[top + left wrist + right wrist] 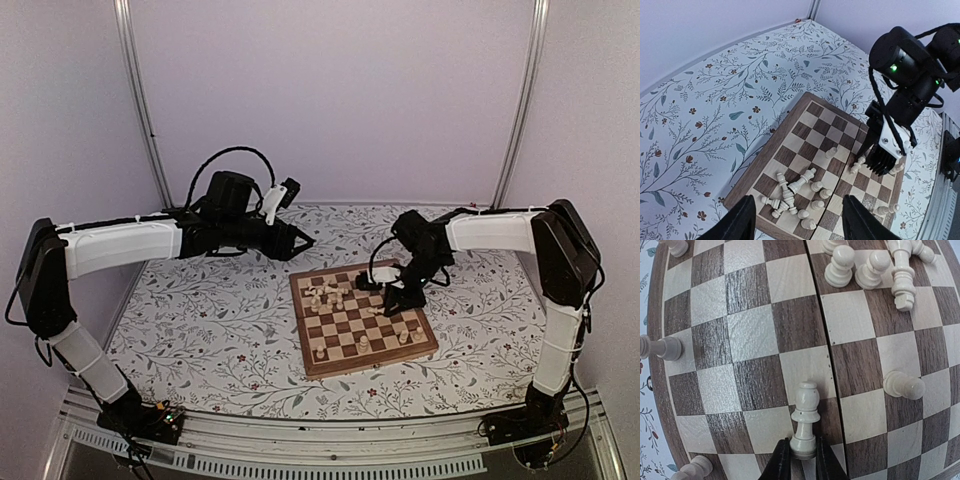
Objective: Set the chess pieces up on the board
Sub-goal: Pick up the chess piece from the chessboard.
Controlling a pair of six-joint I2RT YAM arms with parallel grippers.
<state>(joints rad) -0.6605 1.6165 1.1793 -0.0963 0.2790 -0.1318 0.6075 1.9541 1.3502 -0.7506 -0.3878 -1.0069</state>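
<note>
And the right claw (803, 452) was down on the board (755, 335), jaws drawn in narrow and pinching the base of a chess piece (805, 412), whose round head pointed away from the claw. Just right of that piece ran the board's centre seam. A little further right of the claw, a lone piece (904, 385) stood upright. Ahead and to the claw's left there was room: a broad run of bare squares. Out at the rim on the claw's left sat three rim pieces (662, 347), spaced well apart along the edge. Far ahead and to the right, a knot of chess pieces (840, 265) crowded together, some cut off by the frame.

Count it up: one board, two arms, two claws. The left wrist view held at least a dozen pale pieces, though the toppled heap was too tangled for an exact tally.

The right wrist view showed the pinch most closely; from overhead the piece poked out at the claw's fingertips. The left wrist view caught the right claw from outside, tip down among the pieces. The overhead view alone showed the flowered worktop (200, 320) spreading wide on every side of the board. It also showed the left claw (303, 242) well apart from the right one, hanging by the board's far left corner, jaws standing wide.
</note>
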